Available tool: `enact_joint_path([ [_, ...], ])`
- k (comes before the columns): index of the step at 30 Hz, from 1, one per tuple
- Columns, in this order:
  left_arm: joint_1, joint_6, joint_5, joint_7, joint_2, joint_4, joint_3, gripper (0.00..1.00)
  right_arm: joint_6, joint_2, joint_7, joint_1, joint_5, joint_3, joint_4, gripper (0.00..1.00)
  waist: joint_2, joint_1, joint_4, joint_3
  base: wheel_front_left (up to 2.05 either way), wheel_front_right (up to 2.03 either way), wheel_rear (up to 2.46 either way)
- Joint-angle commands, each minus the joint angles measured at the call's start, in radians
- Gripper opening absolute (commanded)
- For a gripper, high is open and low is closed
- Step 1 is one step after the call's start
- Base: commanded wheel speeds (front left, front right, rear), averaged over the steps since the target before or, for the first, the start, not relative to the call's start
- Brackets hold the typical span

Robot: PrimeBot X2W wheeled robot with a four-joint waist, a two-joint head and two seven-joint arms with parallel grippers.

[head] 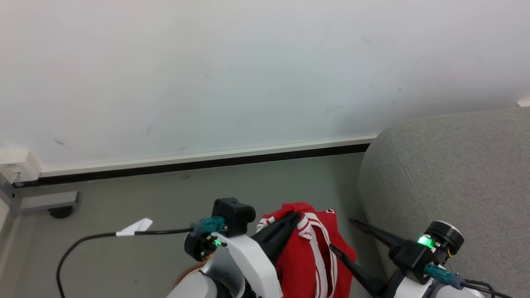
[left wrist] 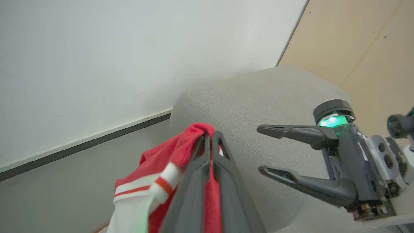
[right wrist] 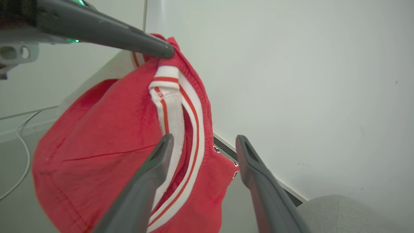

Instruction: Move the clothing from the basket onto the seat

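Head view: we see our left gripper (head: 295,216) clamped on the top fold of the red clothing (head: 304,260), which hangs below it. Our right gripper (head: 341,234) stands wide and empty just beside the clothing, with the grey seat (head: 447,174) to its right.

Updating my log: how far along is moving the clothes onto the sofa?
Done: one red jersey is up, pinched in the shut left gripper. In hand: it hangs beside the sofa, not on it; the right gripper is open, empty. Left: laying it on the sofa.
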State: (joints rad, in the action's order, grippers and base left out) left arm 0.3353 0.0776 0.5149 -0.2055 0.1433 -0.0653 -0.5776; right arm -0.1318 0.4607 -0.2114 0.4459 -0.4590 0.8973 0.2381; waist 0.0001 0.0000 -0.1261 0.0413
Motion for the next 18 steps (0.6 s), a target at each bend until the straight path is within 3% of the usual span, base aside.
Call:
enact_joint_path([
  [1,0.011,0.008,0.010,-0.004,-0.003,0.011,-0.008,0.00,0.002,0.006,0.005,0.042,-0.027,0.043,0.022,1.00,-0.0001,0.0000,0.004,0.000,0.00,0.00,0.00],
  [12,0.031,0.034,0.052,-0.035,-0.019,0.036,-0.072,0.00,0.002,-0.064,-0.011,0.216,-0.168,0.294,0.182,1.00,-0.0001,0.0000,0.017,0.004,0.00,0.00,0.00],
  [18,0.037,0.037,0.070,-0.036,-0.018,0.035,-0.086,0.00,0.002,-0.106,-0.036,0.250,-0.236,0.350,0.230,0.97,-0.0001,0.0000,0.022,0.004,0.00,0.00,0.00],
])
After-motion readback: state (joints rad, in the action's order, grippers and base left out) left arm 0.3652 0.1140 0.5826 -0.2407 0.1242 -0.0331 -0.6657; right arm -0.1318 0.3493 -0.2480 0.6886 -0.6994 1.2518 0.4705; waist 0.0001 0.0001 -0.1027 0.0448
